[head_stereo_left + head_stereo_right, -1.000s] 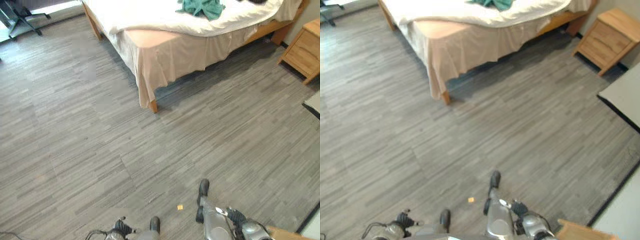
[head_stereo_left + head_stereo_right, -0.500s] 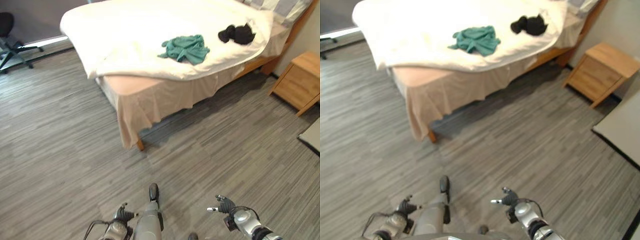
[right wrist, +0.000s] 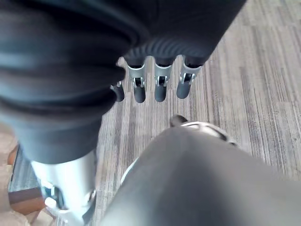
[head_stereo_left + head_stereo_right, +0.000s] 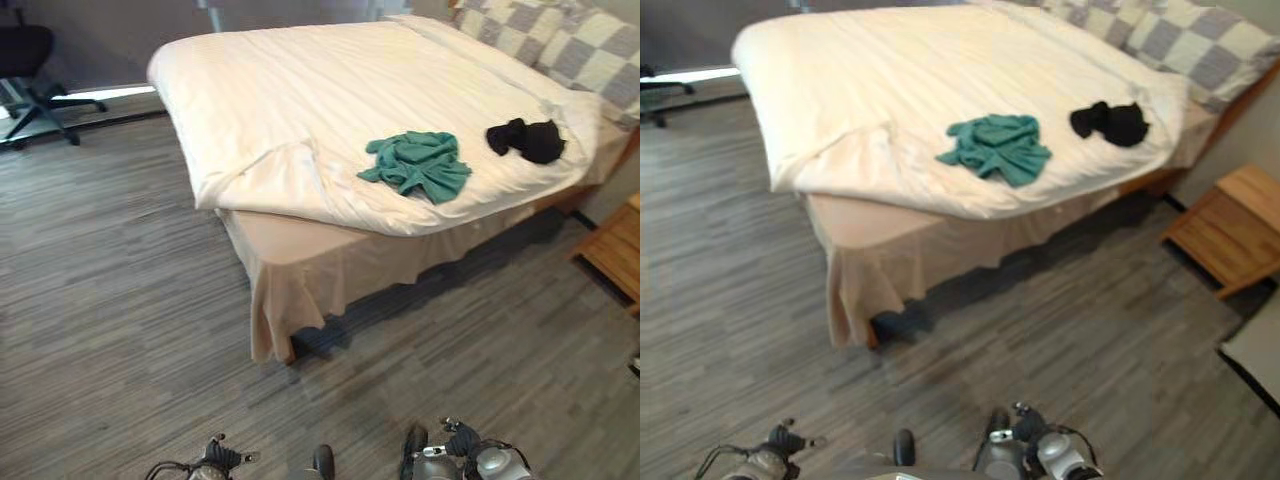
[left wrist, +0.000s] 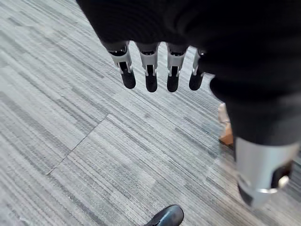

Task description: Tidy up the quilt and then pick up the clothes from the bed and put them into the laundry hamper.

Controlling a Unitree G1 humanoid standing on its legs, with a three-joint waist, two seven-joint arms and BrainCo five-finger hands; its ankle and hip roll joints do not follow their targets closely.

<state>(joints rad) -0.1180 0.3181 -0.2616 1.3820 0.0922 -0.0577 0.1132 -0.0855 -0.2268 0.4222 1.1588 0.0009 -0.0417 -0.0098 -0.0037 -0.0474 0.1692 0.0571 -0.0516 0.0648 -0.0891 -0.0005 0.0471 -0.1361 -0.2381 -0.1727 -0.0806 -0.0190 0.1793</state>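
A white quilt (image 4: 320, 100) covers the bed, and its near corner (image 4: 265, 170) is rumpled and pulled back, leaving the peach sheet (image 4: 310, 265) bare at the bed's foot. A teal garment (image 4: 418, 164) lies crumpled on the quilt toward its near edge. A black garment (image 4: 528, 140) lies farther along, toward the pillows. My left hand (image 5: 150, 70) hangs over the floor with straight fingers and holds nothing. My right hand (image 3: 160, 84) hangs the same way, open and empty. Both hands are low and well short of the bed.
Checkered pillows (image 4: 560, 45) lie at the bed's head. A wooden nightstand (image 4: 1230, 225) stands right of the bed. A black office chair (image 4: 30, 70) is at the far left. Grey plank floor (image 4: 120, 330) lies between me and the bed.
The camera has swung up and toward the bed, so the whole quilt and the pillows now show. The clothes have not moved. Both hands stay low and open.
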